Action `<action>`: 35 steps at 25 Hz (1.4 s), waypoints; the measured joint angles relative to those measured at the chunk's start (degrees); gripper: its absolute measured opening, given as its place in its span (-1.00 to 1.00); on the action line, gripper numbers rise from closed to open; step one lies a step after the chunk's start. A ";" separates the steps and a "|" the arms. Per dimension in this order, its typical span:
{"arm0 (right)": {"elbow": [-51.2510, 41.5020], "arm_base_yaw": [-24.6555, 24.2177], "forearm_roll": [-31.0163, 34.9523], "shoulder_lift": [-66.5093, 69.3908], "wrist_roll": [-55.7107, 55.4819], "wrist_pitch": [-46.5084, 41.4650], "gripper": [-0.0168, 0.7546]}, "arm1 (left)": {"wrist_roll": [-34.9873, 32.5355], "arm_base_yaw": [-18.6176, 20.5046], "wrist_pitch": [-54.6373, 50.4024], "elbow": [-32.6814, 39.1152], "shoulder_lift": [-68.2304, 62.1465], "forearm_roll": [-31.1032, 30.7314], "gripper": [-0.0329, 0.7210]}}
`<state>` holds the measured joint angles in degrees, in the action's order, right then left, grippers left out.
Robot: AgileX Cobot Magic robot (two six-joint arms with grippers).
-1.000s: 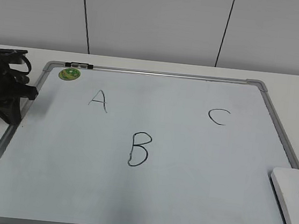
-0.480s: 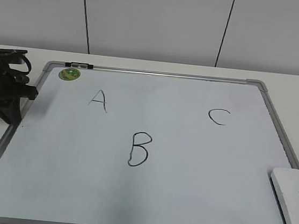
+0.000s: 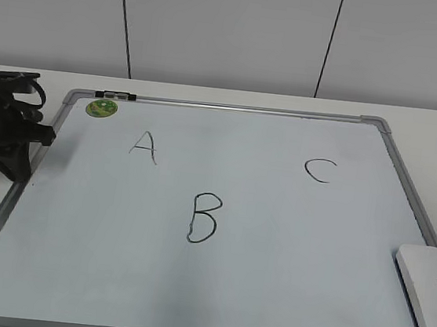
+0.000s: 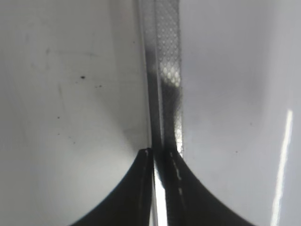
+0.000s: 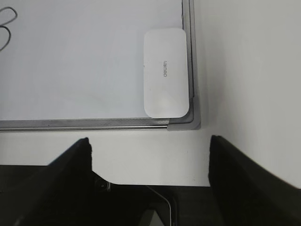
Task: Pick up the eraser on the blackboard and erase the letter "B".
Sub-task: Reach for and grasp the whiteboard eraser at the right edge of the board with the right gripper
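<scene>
Right gripper (image 5: 149, 155): jaws spread wide and empty, dark fingers at lower left and lower right of the right wrist frame, above bare table short of the blackboard (image 5: 94, 123). Left gripper (image 4: 160, 157): fingertips nearly meeting over the board's silver frame; clenched, holding nothing. In the exterior frame it sits at left centre by the board's left edge. Eraser (image 3: 429, 294): lower right of exterior frame, lying in the board's corner against the frame. Letter "B" (image 3: 203, 218): centre, intact, well apart from eraser.

No visible change anywhere since earlier
</scene>
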<state>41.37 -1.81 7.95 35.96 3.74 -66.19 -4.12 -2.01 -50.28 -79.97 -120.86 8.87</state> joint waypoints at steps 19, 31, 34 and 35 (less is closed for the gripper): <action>0.83 0.00 0.87 42.88 6.69 18.01 0.68 | 0.00 0.00 -0.12 -0.09 0.00 0.13 -0.83; 2.82 0.32 2.21 53.01 9.48 25.15 0.71 | 0.00 0.00 -0.21 -0.09 0.00 0.13 -0.83; 3.03 0.32 2.21 55.81 9.48 25.73 0.71 | 0.00 0.00 -0.21 -0.09 0.00 0.13 -0.83; 3.03 0.32 2.34 56.53 9.57 25.87 0.71 | 0.00 0.00 -0.21 -0.09 0.00 0.13 -0.83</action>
<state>44.40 -1.48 10.29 92.49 13.31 -40.32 -4.12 -2.01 -50.49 -80.06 -120.86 9.00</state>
